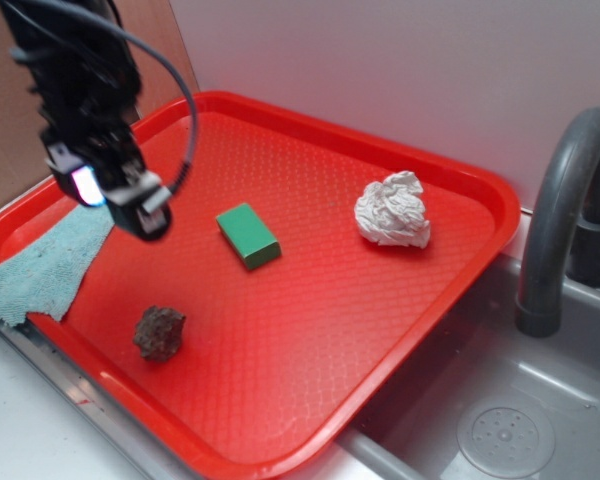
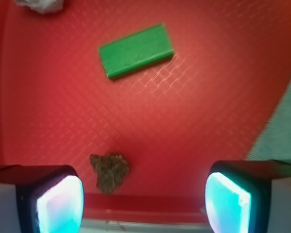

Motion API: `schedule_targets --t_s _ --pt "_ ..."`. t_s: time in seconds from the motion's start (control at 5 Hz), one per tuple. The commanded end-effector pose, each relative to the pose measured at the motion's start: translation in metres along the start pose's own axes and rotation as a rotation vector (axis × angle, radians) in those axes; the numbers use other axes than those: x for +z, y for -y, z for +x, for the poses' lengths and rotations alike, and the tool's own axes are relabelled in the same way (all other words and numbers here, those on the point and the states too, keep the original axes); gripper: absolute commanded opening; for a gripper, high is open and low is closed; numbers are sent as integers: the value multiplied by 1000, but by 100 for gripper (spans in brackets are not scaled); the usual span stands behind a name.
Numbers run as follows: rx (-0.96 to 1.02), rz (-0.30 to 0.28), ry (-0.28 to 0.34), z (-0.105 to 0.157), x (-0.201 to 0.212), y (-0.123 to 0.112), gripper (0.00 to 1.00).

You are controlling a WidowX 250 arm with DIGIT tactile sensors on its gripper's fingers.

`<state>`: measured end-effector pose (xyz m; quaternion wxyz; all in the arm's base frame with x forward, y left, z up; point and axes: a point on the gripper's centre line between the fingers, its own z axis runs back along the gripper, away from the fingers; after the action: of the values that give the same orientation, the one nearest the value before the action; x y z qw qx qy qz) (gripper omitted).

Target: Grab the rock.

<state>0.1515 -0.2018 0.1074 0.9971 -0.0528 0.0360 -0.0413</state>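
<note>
A: Rock (image 1: 160, 333) pos?

B: Near front edge of red tray (image 1: 310, 400), well apart from green block (image 1: 248, 236) & paper wad (image 1: 393, 211). Teal cloth (image 1: 50, 265) hangs over tray's left rim.

A: Gripper (image 2: 144, 196)?

B: Above tray, fingers spread wide, nothing betw. them. Wrist view: rock sits low in frame, betw. the two pads (image 2: 60, 204) but closer to left one.

A: Handling?

B: Prob. dense, rigid, won't crush. Lumpy, pitted, so grippy but could twist in pinch. Suggest closing across widest mid-section, flattish faces, low on the body.
</note>
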Motion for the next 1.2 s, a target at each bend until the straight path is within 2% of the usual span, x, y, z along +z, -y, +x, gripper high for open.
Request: schedule_targets --t_s 0.0,0.2,0.6,0.8,1.0 --pt "-102 7 -41 -8 -33 31 100" --pt "-110 20 -72 -13 -50 33 100" --pt "-91 89 -139 -10 -71 24 100" --pt "-95 94 -152 -12 -74 23 100" --pt "-111 108 -140 -7 -73 22 0"
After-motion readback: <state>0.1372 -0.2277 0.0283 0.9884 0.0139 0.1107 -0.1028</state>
